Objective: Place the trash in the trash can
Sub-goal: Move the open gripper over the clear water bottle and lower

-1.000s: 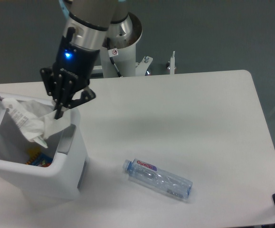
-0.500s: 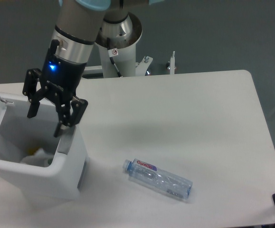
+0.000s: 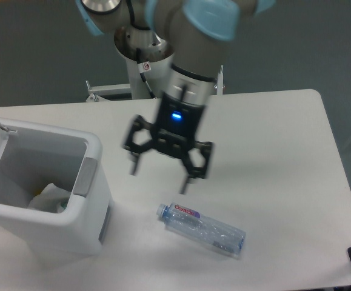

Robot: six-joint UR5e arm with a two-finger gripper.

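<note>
Gripper hangs with fingers spread wide, empty, above the clear bottle lying on the white table. Crumpled paper sits inside the white bin.

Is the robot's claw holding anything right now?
No. The tool is open and empty above the table. The bottle lies below it, and the paper wad is in the trash can.

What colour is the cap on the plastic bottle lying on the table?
Blue. The cap sits at the left end of the bottle, seen in the fixed camera view.
</note>
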